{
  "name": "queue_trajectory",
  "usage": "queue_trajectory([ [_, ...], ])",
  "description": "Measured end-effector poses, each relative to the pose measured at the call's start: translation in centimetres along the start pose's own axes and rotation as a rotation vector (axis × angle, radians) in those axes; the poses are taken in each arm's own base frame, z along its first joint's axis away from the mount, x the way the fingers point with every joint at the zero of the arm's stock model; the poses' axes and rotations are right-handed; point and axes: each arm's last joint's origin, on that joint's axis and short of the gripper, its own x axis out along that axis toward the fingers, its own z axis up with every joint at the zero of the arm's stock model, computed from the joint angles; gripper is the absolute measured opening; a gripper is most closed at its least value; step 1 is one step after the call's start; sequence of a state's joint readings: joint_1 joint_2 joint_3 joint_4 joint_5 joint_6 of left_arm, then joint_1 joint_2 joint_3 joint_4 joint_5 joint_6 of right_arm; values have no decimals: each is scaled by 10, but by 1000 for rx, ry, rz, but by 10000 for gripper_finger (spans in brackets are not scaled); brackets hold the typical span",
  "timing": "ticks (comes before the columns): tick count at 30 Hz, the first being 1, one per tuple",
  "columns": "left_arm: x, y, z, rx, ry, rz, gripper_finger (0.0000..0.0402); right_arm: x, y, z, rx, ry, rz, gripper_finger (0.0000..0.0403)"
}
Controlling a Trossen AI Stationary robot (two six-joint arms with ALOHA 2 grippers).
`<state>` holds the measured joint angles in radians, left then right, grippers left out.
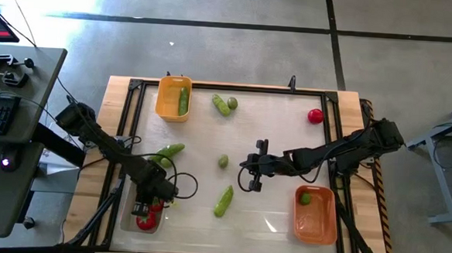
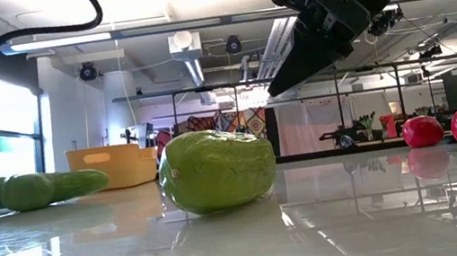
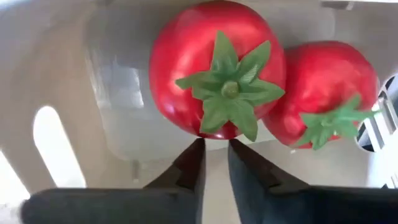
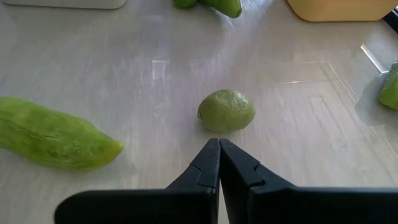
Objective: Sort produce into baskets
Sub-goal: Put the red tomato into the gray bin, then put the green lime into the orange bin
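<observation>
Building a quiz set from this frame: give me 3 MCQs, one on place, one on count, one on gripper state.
1. Where is the left gripper?
A. Over the clear bin
B. Over the yellow bin
C. At table centre

2. How many tomatoes lie in the clear bin?
A. None
B. Two
C. Five

3. How are the right gripper's fingers?
A. Wide open
B. Shut on a lime
C. Shut, empty

Answers:
1. A: the high view puts the left gripper over the clear bin, and the left wrist view looks straight into it.
2. B: the left wrist view shows two tomatoes, one and another, side by side in the bin.
3. C: the right gripper's fingertips meet with nothing between them; the lime lies on the table just ahead, untouched.
</observation>
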<state>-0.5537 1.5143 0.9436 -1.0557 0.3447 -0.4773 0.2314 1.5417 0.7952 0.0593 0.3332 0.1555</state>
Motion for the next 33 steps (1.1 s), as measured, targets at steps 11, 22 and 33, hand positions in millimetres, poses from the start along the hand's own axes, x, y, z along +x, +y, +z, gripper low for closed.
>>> queue_trajectory([
  [11, -13, 3, 3, 47, -141, 6, 1, 2, 0, 1, -19, -22, -43, 0],
  [22, -63, 27, 28, 201, -619, -68, 0, 12, -9, -21, -12, -227, -26, 0],
  [33, -82, 86, 62, 390, -1146, 52, 0, 12, -27, -35, 32, -300, -59, 0],
])
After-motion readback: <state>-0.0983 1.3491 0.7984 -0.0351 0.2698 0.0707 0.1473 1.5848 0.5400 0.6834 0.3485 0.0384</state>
